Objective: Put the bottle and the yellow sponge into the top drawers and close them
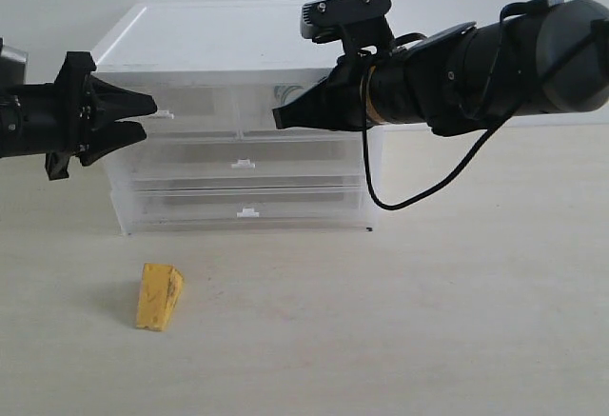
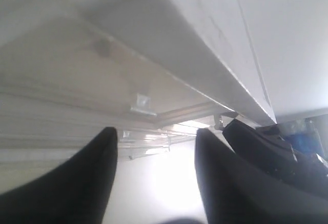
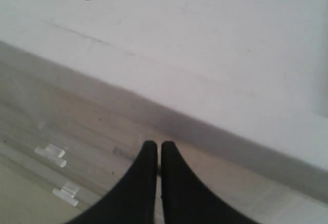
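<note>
The yellow sponge (image 1: 159,296) stands on the table in front of the cabinet's left end, apart from both grippers. The two top drawers (image 1: 190,104) sit flush under the white cabinet top (image 1: 219,35). My left gripper (image 1: 149,117) is open and empty, its tips just left of the left top drawer's white tab handle (image 1: 165,112); the left wrist view shows that handle (image 2: 141,104) beyond the spread fingers (image 2: 105,152). My right gripper (image 1: 278,119) is shut on nothing, tips at the right top drawer's front (image 3: 102,131). The bottle is not clearly visible; a blue patch (image 2: 305,144) shows behind the right gripper.
Two full-width lower drawers (image 1: 245,163) with white tabs sit shut below. A black cable (image 1: 381,188) hangs from the right arm in front of the cabinet's right end. Bare pale table (image 1: 400,321) spreads in front and to the right.
</note>
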### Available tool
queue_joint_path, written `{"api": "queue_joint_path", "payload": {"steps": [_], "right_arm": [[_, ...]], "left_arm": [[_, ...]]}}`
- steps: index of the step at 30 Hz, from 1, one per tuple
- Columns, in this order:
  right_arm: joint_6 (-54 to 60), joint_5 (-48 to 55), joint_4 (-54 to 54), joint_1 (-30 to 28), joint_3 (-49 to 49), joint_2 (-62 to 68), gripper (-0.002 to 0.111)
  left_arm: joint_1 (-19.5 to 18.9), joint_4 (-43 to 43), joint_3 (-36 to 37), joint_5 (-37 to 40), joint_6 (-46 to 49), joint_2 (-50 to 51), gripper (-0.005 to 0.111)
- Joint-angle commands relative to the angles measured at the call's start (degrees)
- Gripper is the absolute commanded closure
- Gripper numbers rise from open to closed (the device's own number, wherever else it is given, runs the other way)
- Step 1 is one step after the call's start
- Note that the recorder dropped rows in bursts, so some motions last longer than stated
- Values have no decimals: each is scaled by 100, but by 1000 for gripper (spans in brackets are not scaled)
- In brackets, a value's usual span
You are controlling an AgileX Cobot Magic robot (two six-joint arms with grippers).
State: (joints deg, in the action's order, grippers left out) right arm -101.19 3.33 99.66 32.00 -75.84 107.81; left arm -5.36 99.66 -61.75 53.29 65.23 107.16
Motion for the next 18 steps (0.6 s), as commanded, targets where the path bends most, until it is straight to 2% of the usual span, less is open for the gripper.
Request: {"api": "queue_joint_path", "payload": {"steps": [1, 7, 18], "right_arm": [[11, 59, 28, -60, -149, 99, 108], [-1, 35, 28, -60, -149, 99, 108], [26, -46, 28, -60, -149, 99, 108]], "left_arm": [[-17, 29, -30, -10, -135, 35, 62], [-17, 29, -79, -11, -166, 328, 62], [-7, 29, -419, 523, -166, 666, 62]]}}
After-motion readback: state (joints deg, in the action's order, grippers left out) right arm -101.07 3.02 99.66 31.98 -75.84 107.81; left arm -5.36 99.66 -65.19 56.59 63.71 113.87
